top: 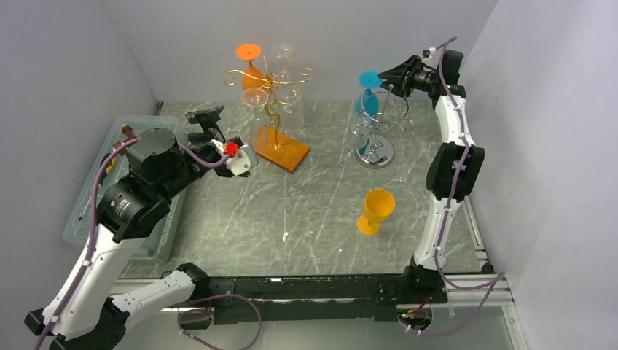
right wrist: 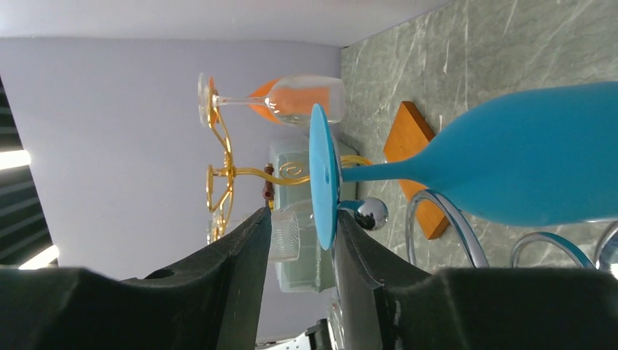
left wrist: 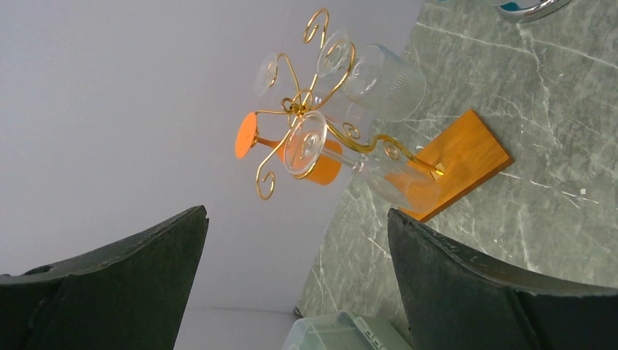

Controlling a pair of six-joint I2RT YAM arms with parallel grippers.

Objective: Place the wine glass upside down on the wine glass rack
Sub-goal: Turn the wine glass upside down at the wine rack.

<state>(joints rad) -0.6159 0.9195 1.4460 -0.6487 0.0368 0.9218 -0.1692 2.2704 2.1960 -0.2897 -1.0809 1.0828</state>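
Now my right pincer is up at the far right, over the silver rack. Its jaws stand a narrow way apart around the foot of the blue glass. One finger is clear of the foot and the other is just beside it. I cannot tell whether that one touches, but I am not clamping anything.

The blue glass hangs upside down in the silver rack, foot up and bowl down among the chrome loops. From the wrist view its stem runs just above a chrome ball end. I cannot see the exact spot where the wire carries the foot, so I judge it seated rather than know it.

My left pincer is wide and holds nothing. It hangs at the far left, facing the gold rack, where an orange glass and some clear ones hang.

I judge the step in hand to be the letting go. The next move calls for a wider gap. Then I should back straight out along the line of my fingers, so neither one catches the rim of the foot and tips the glass off the wire. A sideways drift is the risk here, since the rack looks light.

A yellow glass stands upright on the table, near right and well apart from both racks. If more hanging is wanted, that one is untouched.
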